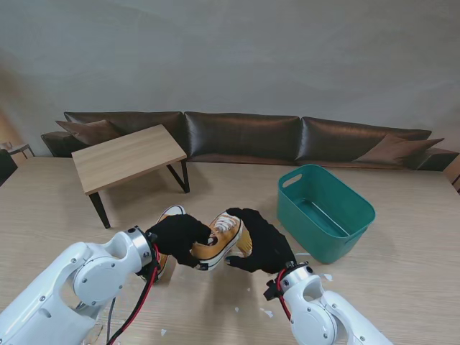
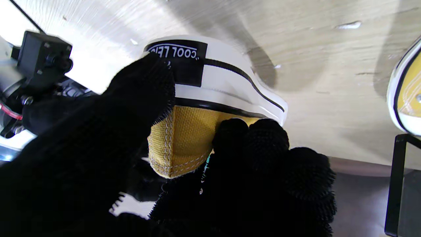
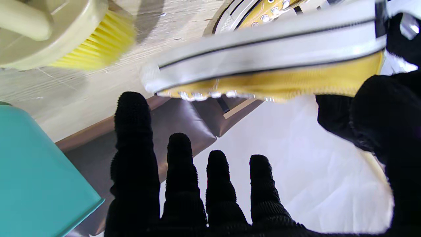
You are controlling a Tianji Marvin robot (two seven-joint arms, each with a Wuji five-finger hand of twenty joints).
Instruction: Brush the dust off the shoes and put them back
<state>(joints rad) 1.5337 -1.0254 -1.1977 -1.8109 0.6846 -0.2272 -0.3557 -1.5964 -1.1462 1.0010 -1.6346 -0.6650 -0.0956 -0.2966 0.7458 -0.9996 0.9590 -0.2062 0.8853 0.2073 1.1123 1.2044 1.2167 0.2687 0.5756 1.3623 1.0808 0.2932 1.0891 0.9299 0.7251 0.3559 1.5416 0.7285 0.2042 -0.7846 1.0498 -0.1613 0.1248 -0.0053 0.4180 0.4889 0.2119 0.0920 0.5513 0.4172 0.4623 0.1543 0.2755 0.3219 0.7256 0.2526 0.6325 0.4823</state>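
A yellow canvas sneaker [image 1: 221, 241] with a white sole is lifted off the table, and my left hand [image 1: 176, 237] is shut on its heel. In the left wrist view the thumb and fingers [image 2: 260, 141] pinch the yellow heel [image 2: 184, 138] under the white sole. My right hand [image 1: 264, 244] is beside the sneaker's toe end, open. Its fingers [image 3: 197, 191] are straight and spread, holding nothing. The second sneaker [image 1: 170, 213] rests on the table behind my left hand, mostly hidden. A cream brush [image 3: 65, 36] with yellow bristles lies on the table past my right hand.
A teal basket [image 1: 323, 212] stands on the right, close to my right hand. A small wooden table [image 1: 126, 154] with black legs stands at the far left, and a dark sofa [image 1: 244, 136] runs along the back. White specks [image 1: 266, 313] dot the table near me.
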